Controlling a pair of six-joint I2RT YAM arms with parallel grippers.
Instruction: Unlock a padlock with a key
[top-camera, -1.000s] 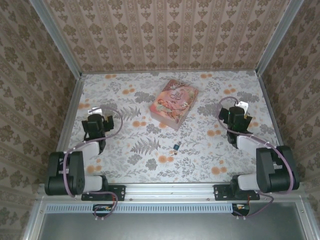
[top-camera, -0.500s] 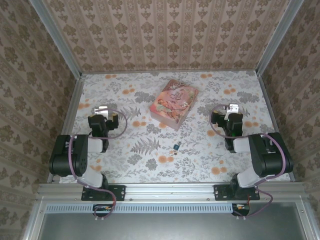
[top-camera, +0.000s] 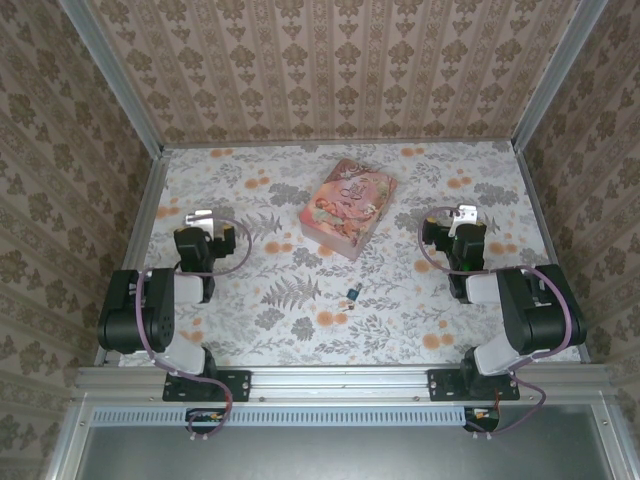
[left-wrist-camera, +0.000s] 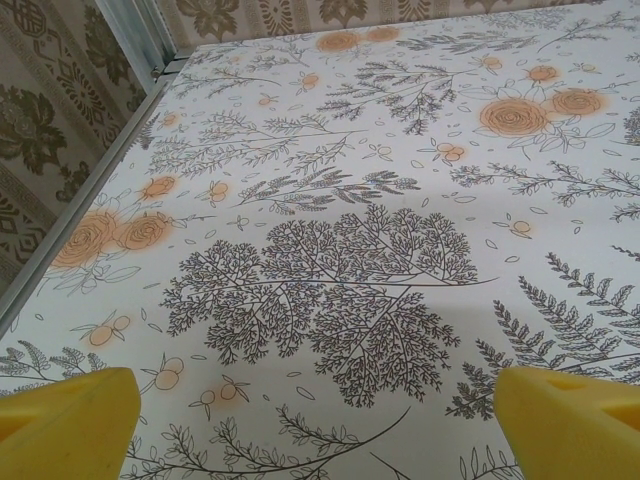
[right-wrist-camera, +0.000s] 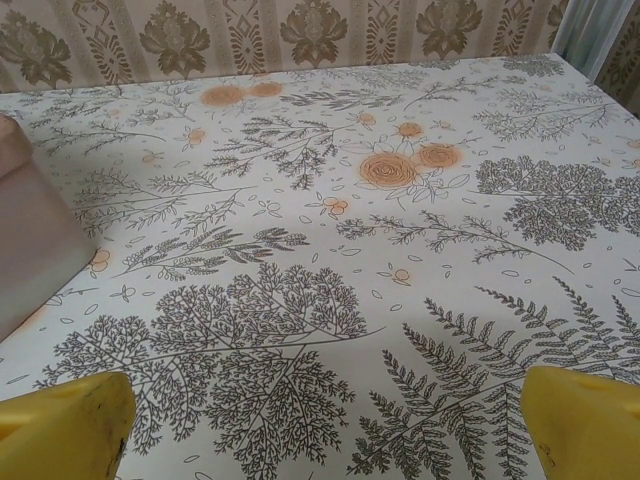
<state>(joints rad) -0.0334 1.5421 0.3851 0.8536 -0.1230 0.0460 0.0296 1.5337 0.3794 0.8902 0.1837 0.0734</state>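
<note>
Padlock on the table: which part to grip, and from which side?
Take the padlock across its dark body, straight down from above: it is tiny and lies low on the table, so a sideways approach would likely scrape the surface. The key lies close at its near-left; pinch across the other diagonal. Its shackle is too small to make out.

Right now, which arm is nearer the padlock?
Right. The right arm's fingers sit beyond and right of the padlock; the left arm's fingers are farther, beyond and left of it.
</note>
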